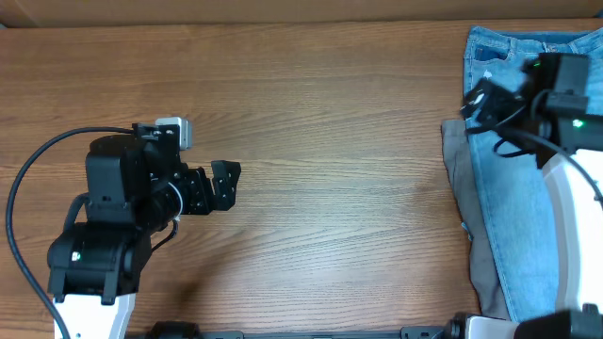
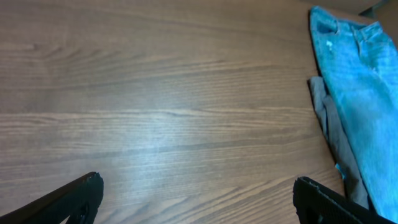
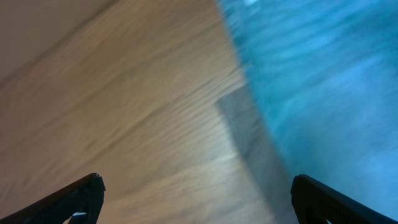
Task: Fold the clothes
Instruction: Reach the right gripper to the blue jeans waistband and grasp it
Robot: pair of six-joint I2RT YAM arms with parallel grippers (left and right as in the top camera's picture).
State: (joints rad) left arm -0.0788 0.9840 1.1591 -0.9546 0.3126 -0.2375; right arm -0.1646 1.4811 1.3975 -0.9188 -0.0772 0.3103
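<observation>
Folding stock: jeans [image 1: 513, 226], light-blue denim, lying along the table's right edge, with stitched detail at the far end.
Beneath: grey trousers [image 1: 459, 179], showing as a strip along the jeans' left side.
Fabric: the denim looks heavy and lies flat; the grey cloth looks thinner and is rumpled at its edge.
Right gripper [image 3: 196, 186]: over the jeans' far left edge, jaws spread wide, holding nothing; its own view is blurred.
Left gripper [image 1: 226, 184]: well apart, over bare wood, jaws spread wide, empty.
Table [image 1: 330, 113]: smooth brown wood grain.
Step, judged: first grasp on the jeans.
Method: pinch the denim alone at its edge, clear of the grey cloth, then draw it to open wood before folding.
</observation>
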